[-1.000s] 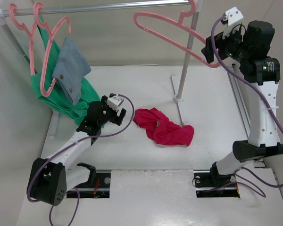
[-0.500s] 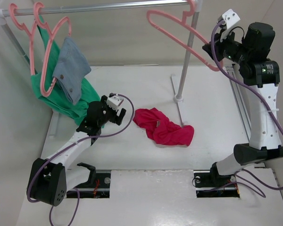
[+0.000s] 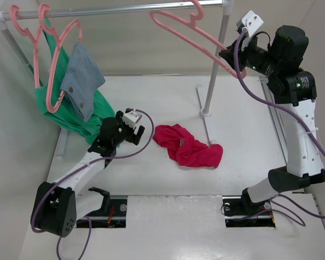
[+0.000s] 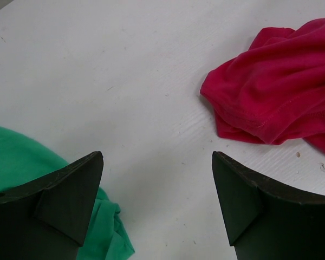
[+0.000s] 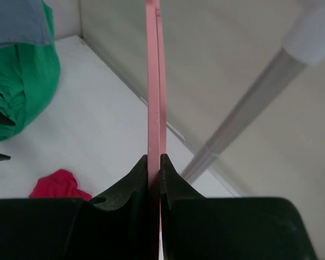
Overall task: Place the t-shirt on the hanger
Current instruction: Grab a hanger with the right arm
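Right gripper (image 5: 154, 160) pinches the hanger (image 3: 190, 36), whose hook sits at the rail (image 3: 124, 7); left gripper (image 4: 157, 162) is spread near the crumpled t-shirt (image 3: 188, 146) on the table (image 3: 151, 97). Hanger retrieval appears under way; next, unhook and lower it

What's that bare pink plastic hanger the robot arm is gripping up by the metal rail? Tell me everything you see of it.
The thin salmon-pink plastic hanger has a curved hook and an open triangular frame, with no clothing on it. It is tilted in the air, hook up at the metal rail; whether the hook rests on the rail is unclear. The right gripper is shut on one end of the frame; its wrist camera shows the hanger edge-on, a narrow strip.
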You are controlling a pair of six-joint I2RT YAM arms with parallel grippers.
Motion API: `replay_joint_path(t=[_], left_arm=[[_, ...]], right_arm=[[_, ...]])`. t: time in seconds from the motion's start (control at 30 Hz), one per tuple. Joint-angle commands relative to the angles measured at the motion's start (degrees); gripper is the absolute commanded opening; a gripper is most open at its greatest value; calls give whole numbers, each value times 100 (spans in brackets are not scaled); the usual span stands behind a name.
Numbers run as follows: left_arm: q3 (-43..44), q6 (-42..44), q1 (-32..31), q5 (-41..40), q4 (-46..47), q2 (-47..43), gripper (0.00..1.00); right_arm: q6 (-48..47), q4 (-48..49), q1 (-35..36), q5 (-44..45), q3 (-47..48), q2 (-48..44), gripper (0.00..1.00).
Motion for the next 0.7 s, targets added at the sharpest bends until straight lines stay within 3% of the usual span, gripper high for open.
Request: replay_joint_path(t=[0.0,0.1,0.23,0.33,0.5,0.67], left_arm=[[49,26,2,62,213,-166,79],[50,26,2,114,213,-166,74],[269,324,2,849,-443,-166,69],[471,465,-137,1160,-876,45,68],[980,264,-516,818,-1650,719,65],[1788,17,-1349,441,-1940,1564,59]], right_arm=[[-114,856,350,-128,337,-249,0],[-114,980,684,-180,337,-320,0],[-227,910,887,-241,-162,-539,0],[-228,857,1009,-242,-1128,-943,0],[-141,857,906,372,-3147,-1900,0],[237,1112,448,426,-4215,-2736,0]])
